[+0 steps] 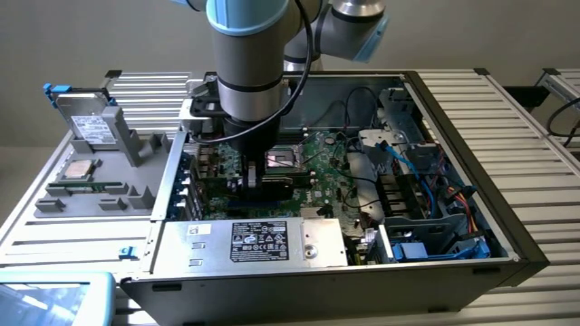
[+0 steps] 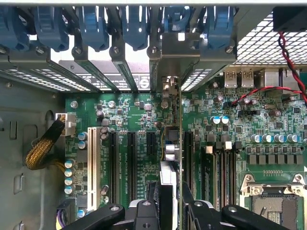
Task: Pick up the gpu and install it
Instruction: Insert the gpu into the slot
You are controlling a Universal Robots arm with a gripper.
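The gpu (image 2: pixel 171 143) shows edge-on in the wrist view, standing upright over the green motherboard (image 2: pixel 129 110) in line with a black expansion slot. Its silver bracket (image 2: pixel 180 50) sits against the case's rear slot openings. My gripper (image 2: pixel 169 190) is shut on the card, one black finger (image 2: pixel 152 191) on each side of its top edge. In the exterior view the gripper (image 1: pixel 255 182) reaches straight down into the open computer case (image 1: pixel 507 224), with the dark card (image 1: pixel 282 180) beneath it near the middle of the board.
Blue slot clips (image 2: pixel 91 24) line the rear wall. The CPU socket (image 2: pixel 276 201) lies beside the slots, and a yellow-braided cable (image 2: pixel 45 148) on the other side. A power supply (image 1: pixel 258 241) fills the case's front. A grey tray (image 1: pixel 100 197) holds a silver drive (image 1: pixel 91 129).
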